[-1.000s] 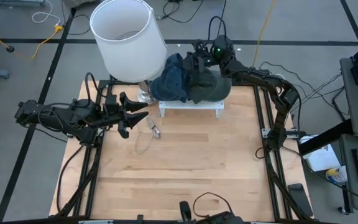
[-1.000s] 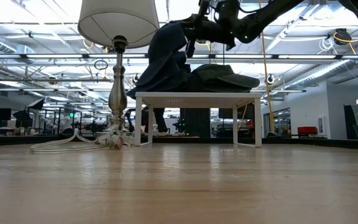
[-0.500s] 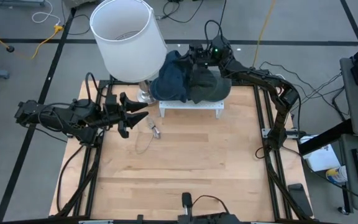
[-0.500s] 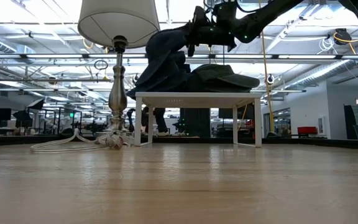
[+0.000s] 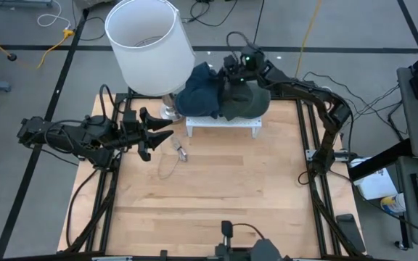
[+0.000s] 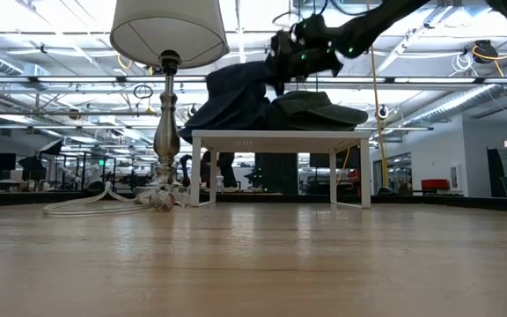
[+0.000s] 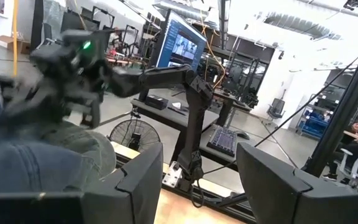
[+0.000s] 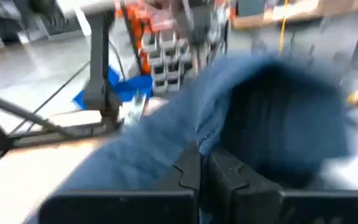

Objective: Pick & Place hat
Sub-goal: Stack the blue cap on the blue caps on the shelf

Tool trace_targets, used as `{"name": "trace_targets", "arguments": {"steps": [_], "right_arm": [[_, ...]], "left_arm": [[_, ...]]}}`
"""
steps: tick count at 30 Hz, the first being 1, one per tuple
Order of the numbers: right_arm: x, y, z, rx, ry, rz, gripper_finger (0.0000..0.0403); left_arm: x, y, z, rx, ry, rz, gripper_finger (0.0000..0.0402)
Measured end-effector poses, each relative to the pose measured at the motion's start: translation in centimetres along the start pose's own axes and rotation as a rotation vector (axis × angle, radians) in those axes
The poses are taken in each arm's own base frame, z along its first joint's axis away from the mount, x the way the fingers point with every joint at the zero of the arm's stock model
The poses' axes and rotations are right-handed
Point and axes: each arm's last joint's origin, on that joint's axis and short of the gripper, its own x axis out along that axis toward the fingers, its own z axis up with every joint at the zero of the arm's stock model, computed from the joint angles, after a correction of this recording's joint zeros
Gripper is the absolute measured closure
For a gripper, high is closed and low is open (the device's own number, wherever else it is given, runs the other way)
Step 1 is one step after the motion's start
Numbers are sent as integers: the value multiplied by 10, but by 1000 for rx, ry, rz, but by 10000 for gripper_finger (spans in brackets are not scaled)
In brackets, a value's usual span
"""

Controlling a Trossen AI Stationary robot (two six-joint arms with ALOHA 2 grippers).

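Overhead and level views at one moment. The blue hat (image 5: 198, 92) lies draped over the left end of a small white stand (image 5: 222, 125) at the far edge of the wooden surface (image 5: 216, 196), its long axis running left to right, one end just beside the lamp (image 5: 149, 45), the other touching a dark green hat (image 5: 249, 98). The right hand (image 5: 228, 69), fingers closed on the blue hat's cloth, is above the stand. The left hand (image 5: 153, 133), fingers apart and empty, hangs near the lamp base.
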Motion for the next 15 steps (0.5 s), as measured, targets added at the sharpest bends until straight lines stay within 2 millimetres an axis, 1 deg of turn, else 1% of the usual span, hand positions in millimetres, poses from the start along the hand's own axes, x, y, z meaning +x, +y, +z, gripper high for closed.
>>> {"name": "trace_targets", "arguments": {"steps": [2, 4, 6, 10, 15], "right_arm": [[-7, 5, 11, -60, -28, -16, 403], [-13, 9, 14, -99, -4, -27, 403], [-11, 11, 9, -122, 48, -53, 403], [-8, 18, 0, -157, 130, -32, 403], [0, 26, -6, -220, 212, -106, 403]], "left_arm": [[0, 0, 0, 2, 2, 1, 195], [0, 0, -1, 4, 11, 3, 194], [0, 1, -2, 9, 23, 6, 195], [2, 0, -4, 7, 31, 8, 195], [2, 0, -4, 6, 35, -15, 194]]}}
